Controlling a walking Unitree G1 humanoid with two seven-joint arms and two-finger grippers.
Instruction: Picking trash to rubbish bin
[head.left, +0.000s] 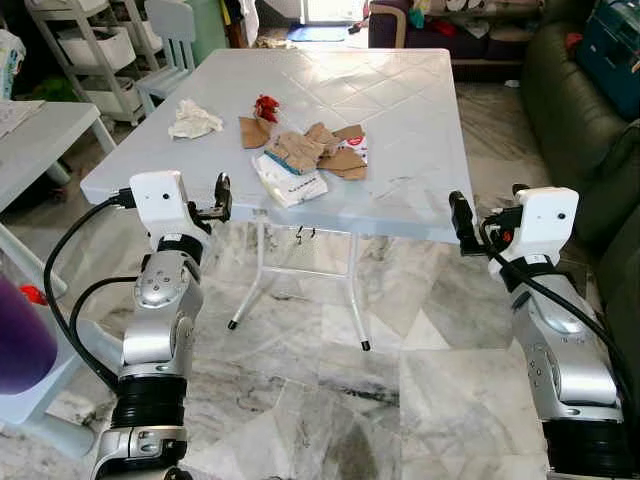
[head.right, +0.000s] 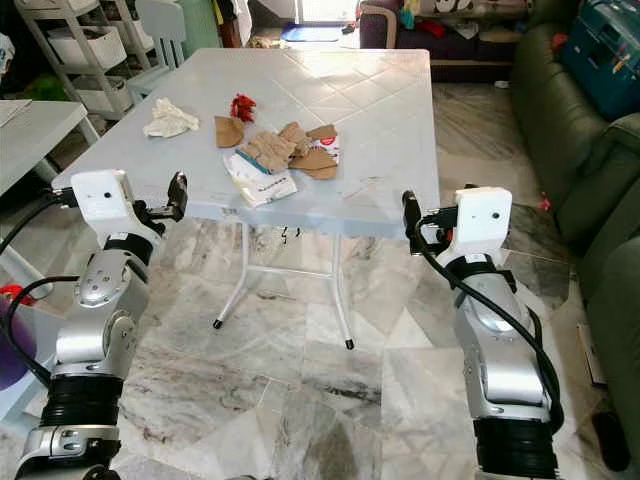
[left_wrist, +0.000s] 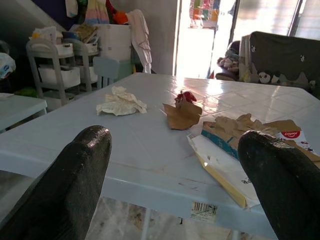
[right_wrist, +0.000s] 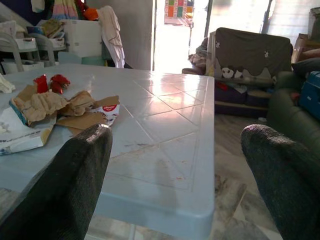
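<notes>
Living room w/ marble floor (head.left: 330, 370), sofa (head.left: 570, 110) off to one side, pale plastic table (head.left: 400, 130) straight ahead. Left gripper (head.left: 221, 197) sits at the near table edge, jaws spread wide, nothing held; right gripper (head.left: 462, 222) same at the near corner, wide open, empty. Both look staged for a reach, prob. approach phase. Trash lies beyond the left jaws: torn packet (left_wrist: 225, 160) just ahead, brown paper scraps (head.left: 325, 150) past it, red wrapper (head.left: 266, 106) and crumpled tissue (head.left: 194, 120) further on. Right jaws face mostly bare tabletop, scraps off to one side.
</notes>
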